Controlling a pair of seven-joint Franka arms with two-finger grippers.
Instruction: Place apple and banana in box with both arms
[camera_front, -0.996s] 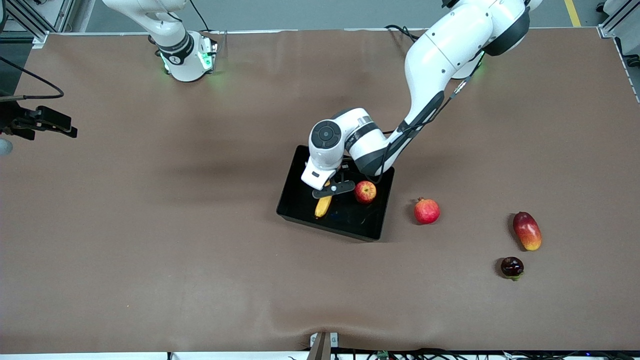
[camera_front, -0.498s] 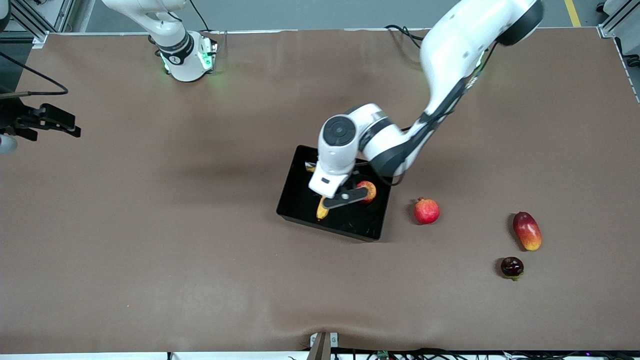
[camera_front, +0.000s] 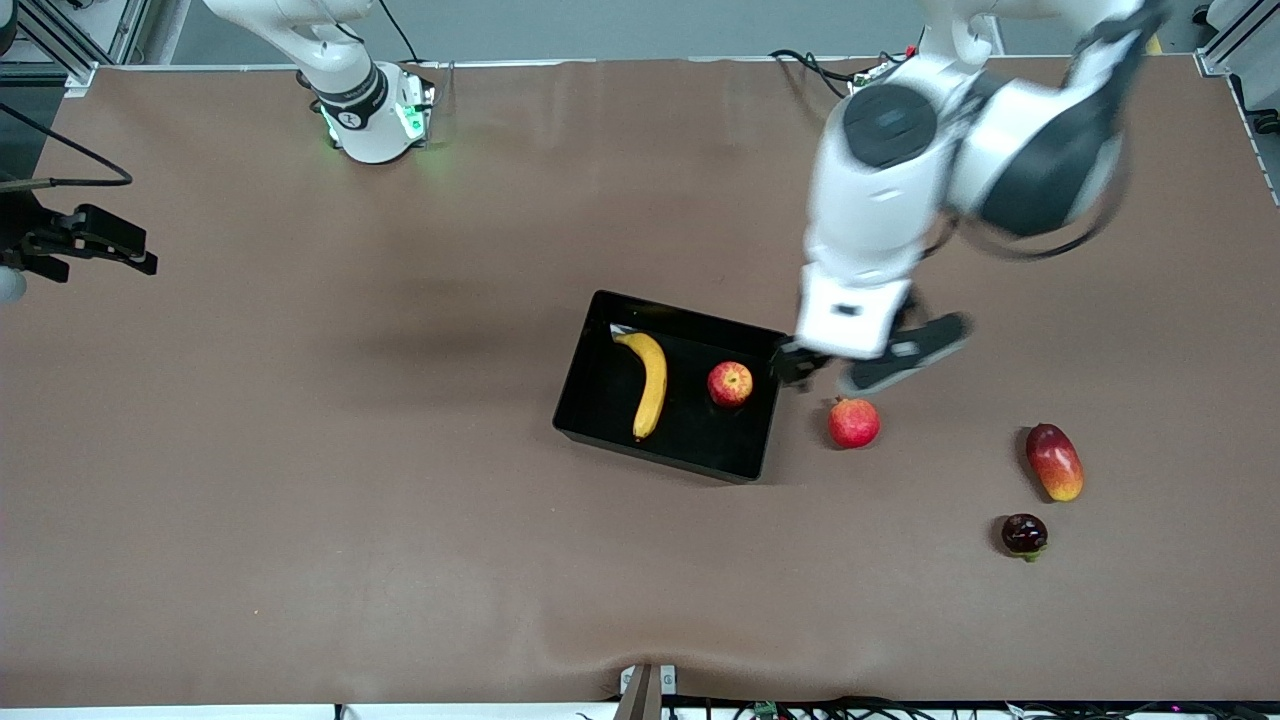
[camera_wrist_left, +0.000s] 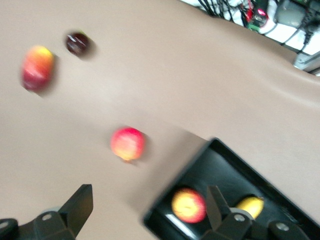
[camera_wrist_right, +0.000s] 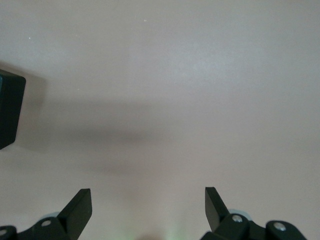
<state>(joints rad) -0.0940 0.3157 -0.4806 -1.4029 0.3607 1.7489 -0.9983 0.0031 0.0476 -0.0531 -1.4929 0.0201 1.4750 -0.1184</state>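
Observation:
The banana (camera_front: 649, 382) lies in the black box (camera_front: 600, 400), with the apple (camera_front: 730, 384) beside it toward the left arm's end. My left gripper (camera_front: 848, 362) is open and empty, up in the air over the table at the box's edge near the red crowned fruit. The left wrist view shows its gripper (camera_wrist_left: 148, 200) over the box's corner (camera_wrist_left: 235, 165), with the apple (camera_wrist_left: 188, 205) and one end of the banana (camera_wrist_left: 250, 205) in view. My right gripper (camera_front: 100, 245) waits open and empty at the right arm's end; in the right wrist view this gripper (camera_wrist_right: 148, 200) is over bare table.
A red round fruit with a crown tip (camera_front: 853, 422) lies just outside the box. A red-yellow mango (camera_front: 1054, 461) and a small dark fruit (camera_front: 1024, 534) lie toward the left arm's end. All three show in the left wrist view: crowned fruit (camera_wrist_left: 127, 144), mango (camera_wrist_left: 36, 67), dark fruit (camera_wrist_left: 77, 43).
My left gripper has risen from over the banana in the box and swung toward the left arm's end. The banana now lies uncovered in the box. The right arm has barely moved.

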